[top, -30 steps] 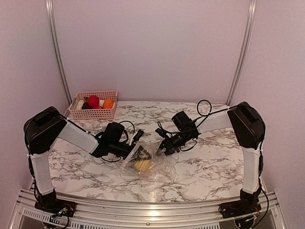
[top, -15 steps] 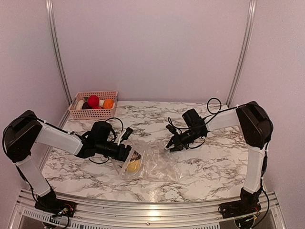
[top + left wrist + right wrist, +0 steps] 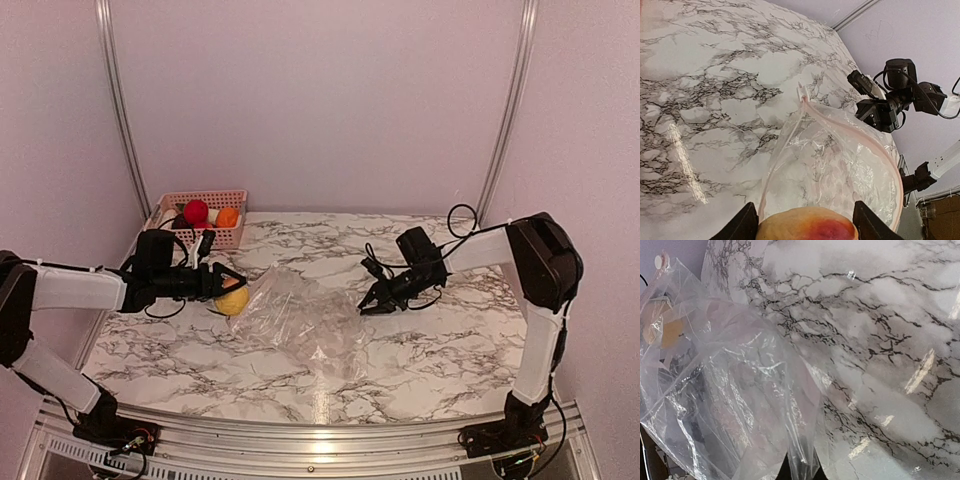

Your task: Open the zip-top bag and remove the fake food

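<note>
Left jaws clamp fake food (image 3: 233, 300) beside zip-top bag (image 3: 300, 318), pinched in right jaws.

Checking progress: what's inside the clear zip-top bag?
Nothing visible in the transparent crinkly zip-top bag; left claw holds a yellow-red toy fruit at its mouth. Folds could hide more.

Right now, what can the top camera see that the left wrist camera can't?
Only the top camera shows the pink slotted plastic basket with red and orange toy foods inside. Only the left wrist camera shows the pink zip strip on the clear crinkly plastic zip-top bag and the red blush on the round yellow toy fruit. Both show that bag, that fruit in the left gripper, the right gripper and the marble table.
</note>
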Tool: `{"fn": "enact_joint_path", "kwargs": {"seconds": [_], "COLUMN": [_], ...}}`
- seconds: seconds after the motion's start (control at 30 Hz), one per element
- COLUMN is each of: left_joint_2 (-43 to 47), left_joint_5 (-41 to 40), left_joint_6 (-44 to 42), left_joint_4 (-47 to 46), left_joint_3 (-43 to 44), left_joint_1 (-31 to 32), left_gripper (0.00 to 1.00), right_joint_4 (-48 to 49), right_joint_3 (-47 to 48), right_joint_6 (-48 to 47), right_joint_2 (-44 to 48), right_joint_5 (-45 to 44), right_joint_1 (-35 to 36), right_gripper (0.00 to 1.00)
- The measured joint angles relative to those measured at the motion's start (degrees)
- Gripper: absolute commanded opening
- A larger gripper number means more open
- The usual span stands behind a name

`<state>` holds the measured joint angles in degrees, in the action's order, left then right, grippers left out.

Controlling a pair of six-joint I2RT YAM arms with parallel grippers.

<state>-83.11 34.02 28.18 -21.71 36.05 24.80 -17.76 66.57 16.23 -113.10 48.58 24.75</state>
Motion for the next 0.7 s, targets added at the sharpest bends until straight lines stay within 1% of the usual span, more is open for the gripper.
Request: {"fn": "enact_joint_path", "kwargs": {"seconds": [0.13, 0.23, 0.3, 0.4, 0.5, 0.7], "left_joint_2": [0.87, 0.04, -2.23, -6.54, -12.31, -24.85], "left_joint_5": [0.02, -0.04, -0.66, -3.17, -8.07, -15.91], "left_joint_6": [0.04, 0.04, 0.07, 0.33, 1.38, 2.71], "left_joint_4": [2.78, 4.22, 4.72, 6.38, 7.72, 10.14], "left_joint_3": [3.80, 9.31, 14.16, 22.49, 31.78, 49.20], "left_joint_1": [-6.69, -10.03, -12.87, -15.63, -18.27, -21.29], "left_gripper": [0.54, 0.54, 0.54, 0.54, 0.54, 0.57], "right_joint_4": [-0.02, 0.00, 0.02, 0.07, 0.09, 0.24], "right_joint_3": [-0.07, -0.09, -0.17, -0.74, -1.14, -1.29], "right_joint_6": [-0.20, -0.17, -0.15, 0.00, 0.17, 1.27], "right_joint_2": [0.57, 0.96, 1.20, 1.95, 2.62, 3.85], "right_joint_5": [-0.13, -0.28, -0.52, -1.16, -1.57, -2.38], "right_joint_1": [-0.20, -0.28, -0.28, -0.28, -0.28, -0.28], "right_gripper": [0.00, 0.00, 0.00, 0.00, 0.00, 0.00]}}
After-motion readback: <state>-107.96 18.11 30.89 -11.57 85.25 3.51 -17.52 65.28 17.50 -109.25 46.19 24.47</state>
